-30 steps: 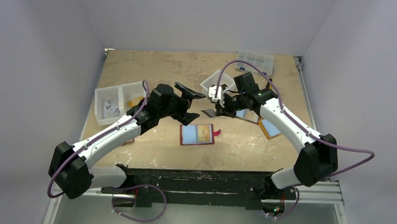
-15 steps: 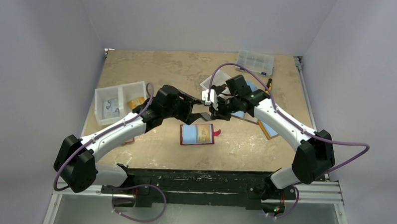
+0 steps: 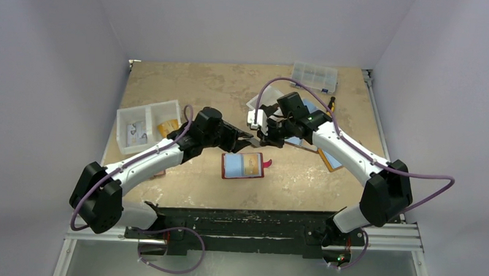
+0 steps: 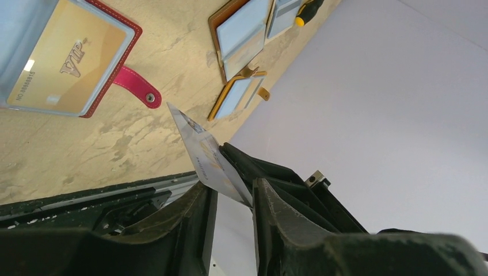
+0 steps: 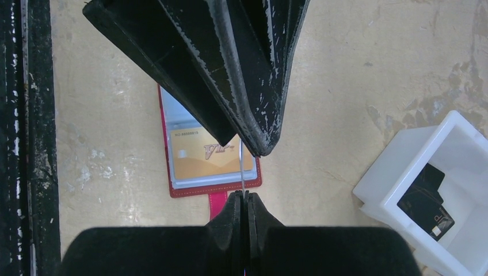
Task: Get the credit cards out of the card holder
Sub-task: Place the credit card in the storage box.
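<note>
1. Pale walls close in a tan, mottled surface (image 3: 188,87), and both arms reach in to meet above its middle
2. The card holder (image 3: 244,165) lies open and flat on the surface, just to the near side of that meeting point, with its pink strap tab (image 4: 137,87) on the edge towards the right arm
3. One credit card (image 4: 201,152), pale with print too faint to read, is out of the holder and up in the air between the two pincers
4. The right pincer (image 5: 243,196) is closed on one edge of this card; in its own view the card shows edge-on, as a thin line running straight from its tips to those of the left pincer (image 4: 233,187)
5. The left pincer has a finger on each side of the card's other end, but I cannot tell whether they press it
6. The card therefore bridges the two pincers, equally near both, and this looks like a handover that depends on the left one clamping first
7. A gold card (image 4: 66,63) in one sleeve reads "VIP" and a number beginning "NO 8888"; the other page is empty, with a light blue lining
8. A white bin (image 5: 391,172) holds a dark card (image 5: 429,206) whose small mark is unreadable
</note>
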